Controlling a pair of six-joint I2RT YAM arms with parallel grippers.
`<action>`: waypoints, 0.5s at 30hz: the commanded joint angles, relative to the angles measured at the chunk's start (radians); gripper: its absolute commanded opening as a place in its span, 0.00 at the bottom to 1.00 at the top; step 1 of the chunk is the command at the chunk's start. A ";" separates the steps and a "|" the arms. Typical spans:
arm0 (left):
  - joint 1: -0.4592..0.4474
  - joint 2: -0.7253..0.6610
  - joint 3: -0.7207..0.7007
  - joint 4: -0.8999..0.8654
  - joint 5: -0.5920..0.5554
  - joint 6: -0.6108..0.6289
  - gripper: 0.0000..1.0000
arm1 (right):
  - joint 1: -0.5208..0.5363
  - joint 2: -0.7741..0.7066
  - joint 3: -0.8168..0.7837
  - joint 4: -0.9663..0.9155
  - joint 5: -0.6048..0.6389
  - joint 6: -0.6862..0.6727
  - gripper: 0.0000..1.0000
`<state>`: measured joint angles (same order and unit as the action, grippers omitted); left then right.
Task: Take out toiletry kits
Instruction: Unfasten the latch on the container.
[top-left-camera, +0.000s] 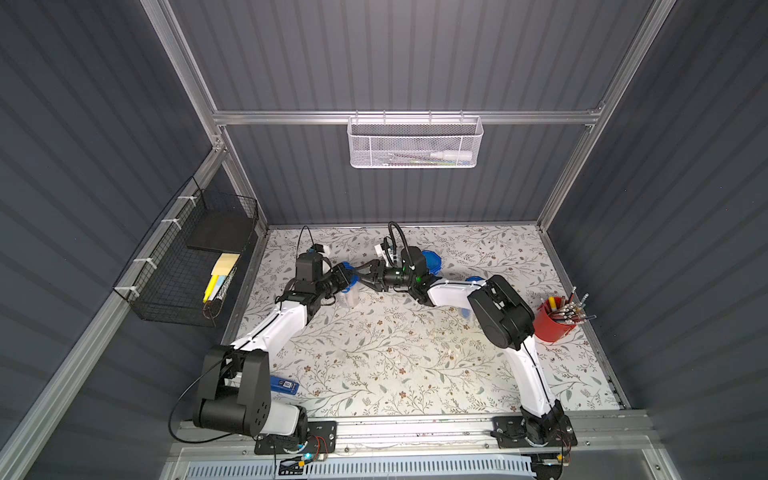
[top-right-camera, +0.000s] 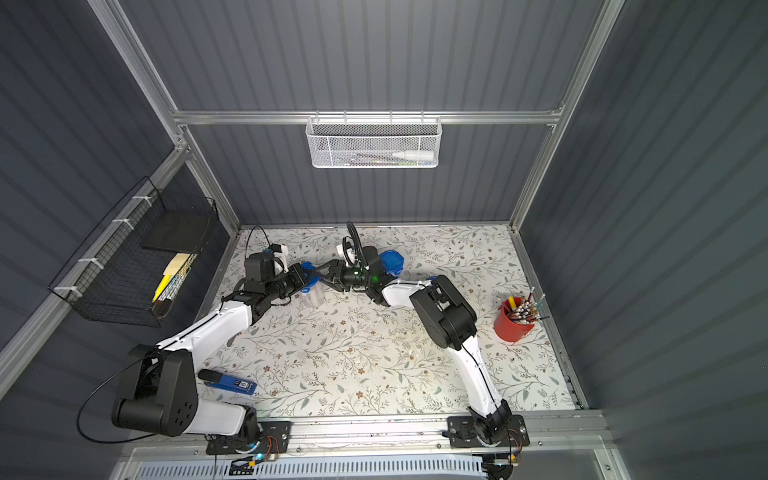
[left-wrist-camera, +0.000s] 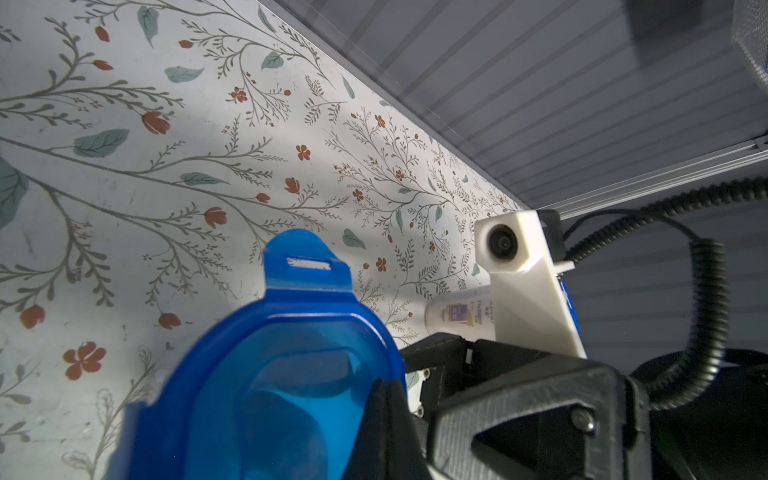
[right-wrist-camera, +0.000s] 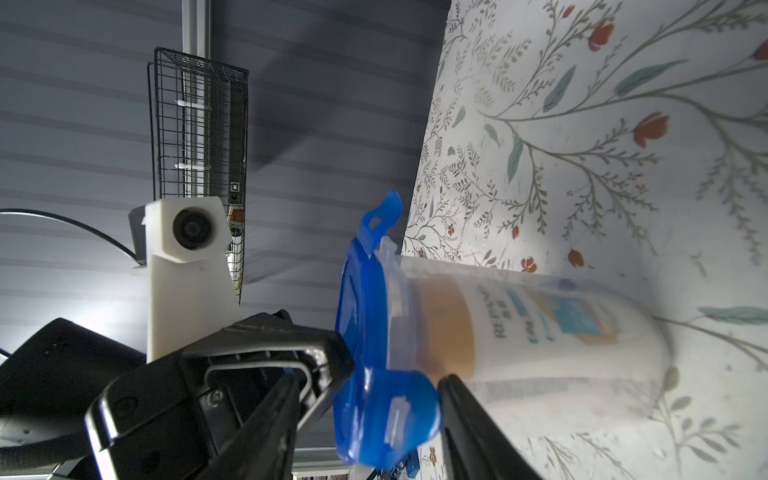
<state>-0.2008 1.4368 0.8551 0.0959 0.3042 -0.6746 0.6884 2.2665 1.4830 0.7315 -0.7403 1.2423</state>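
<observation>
We're early: left gripper (left-wrist-camera: 386, 397) clamps the blue lid (left-wrist-camera: 282, 374), right gripper (right-wrist-camera: 370, 386) gapes round its clip (right-wrist-camera: 390, 419), bottle (right-wrist-camera: 540, 332) still inside.

Mostly hidden under the left gripper (top-left-camera: 352, 277) in both top views: jar (top-left-camera: 349, 298). Half covered by the right arm (top-left-camera: 446, 291): second lid (top-left-camera: 432, 261). Too small to tell: basket (top-left-camera: 415, 143) contents. Blurred and cut off at the left wrist view's edge: lid (left-wrist-camera: 266, 374). Partly behind the camera mount (left-wrist-camera: 528, 282): bottle (left-wrist-camera: 457, 311). Smeared past reading in the right wrist view: label (right-wrist-camera: 540, 320).
</observation>
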 joint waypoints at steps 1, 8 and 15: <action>0.006 0.074 -0.092 -0.295 -0.053 -0.002 0.00 | 0.004 -0.012 0.008 0.115 -0.015 0.011 0.56; 0.007 0.075 -0.108 -0.298 -0.065 -0.007 0.00 | -0.004 -0.023 0.013 0.133 -0.015 0.013 0.55; 0.021 0.079 -0.111 -0.310 -0.078 0.004 0.00 | -0.008 -0.042 0.011 0.129 -0.022 -0.001 0.54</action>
<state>-0.1970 1.4372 0.8375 0.1219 0.2977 -0.6754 0.6853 2.2665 1.4811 0.7357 -0.7380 1.2495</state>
